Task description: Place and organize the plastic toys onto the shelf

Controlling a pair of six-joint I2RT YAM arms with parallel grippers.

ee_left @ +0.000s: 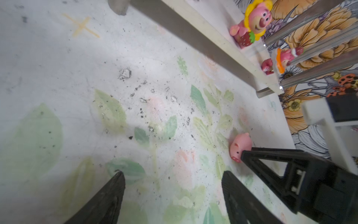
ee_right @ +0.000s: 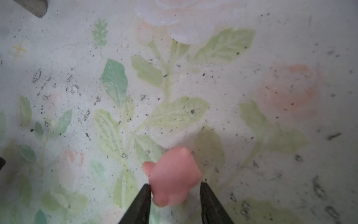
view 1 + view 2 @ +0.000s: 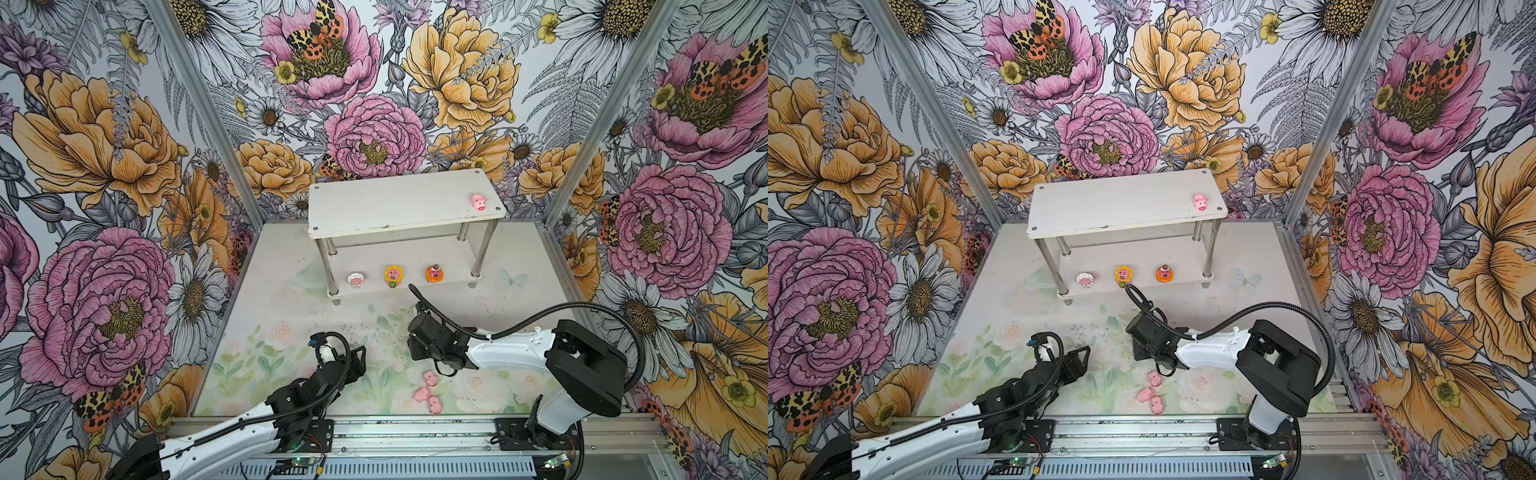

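Note:
A small pink pig (image 2: 174, 174) lies on the mat between the fingertips of my right gripper (image 2: 175, 184). One finger touches it and a sliver of gap shows at the other. The left wrist view shows the same pig (image 1: 239, 145); in both top views the right wrist covers it. My left gripper (image 1: 173, 174) stands open and empty over the mat to its left. The white shelf (image 3: 374, 208) holds one pig (image 3: 478, 202) at the top tier's right end. A white-hooded figure (image 3: 356, 280), a sunflower figure (image 3: 393, 276) and an orange figure (image 3: 434, 273) line its lower tier. Three loose pigs (image 3: 430, 392) lie near the front.
Floral walls close in the mat on three sides. A metal rail (image 3: 415, 432) carrying both arm bases runs along the front. The right arm's black cable loop (image 3: 419, 295) rises close to the front edge of the shelf's lower tier, near the sunflower figure.

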